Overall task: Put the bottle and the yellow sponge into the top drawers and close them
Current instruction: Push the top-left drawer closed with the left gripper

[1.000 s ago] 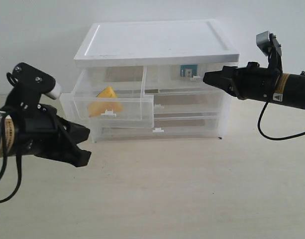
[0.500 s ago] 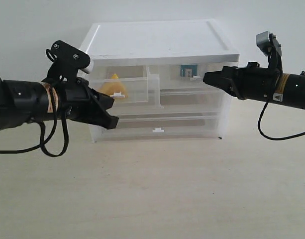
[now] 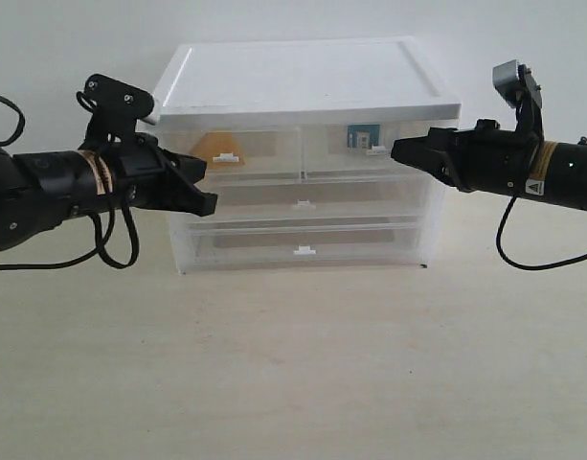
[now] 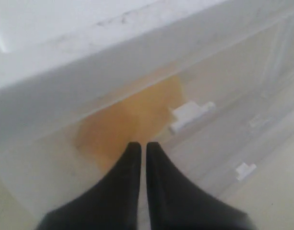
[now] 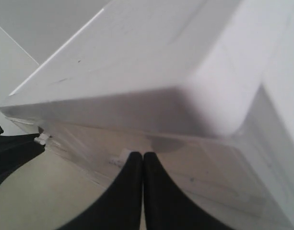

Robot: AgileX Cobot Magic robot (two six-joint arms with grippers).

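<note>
The yellow sponge (image 3: 216, 147) shows through the clear front of the left top drawer (image 3: 250, 146), which is pushed in flush. In the left wrist view the sponge (image 4: 132, 115) is an orange blur behind that drawer's front, beside its white tab handle (image 4: 192, 114). The bottle (image 3: 362, 136) shows its teal label inside the right top drawer (image 3: 408, 144), also pushed in. My left gripper (image 3: 209, 184) is shut and empty, its tips against the left drawer's front. My right gripper (image 3: 396, 149) is shut and empty, tips at the right drawer's front near its tab (image 3: 377, 150).
The drawer unit has a white lid (image 3: 298, 79) and two full-width drawers (image 3: 303, 220) below, both pushed in. It stands on a pale wooden tabletop (image 3: 303, 364) against a white wall.
My left gripper moved forward toward the drawer unit and pushed the left top drawer, which stood far out a second ago, fully in. The right arm has not moved.
</note>
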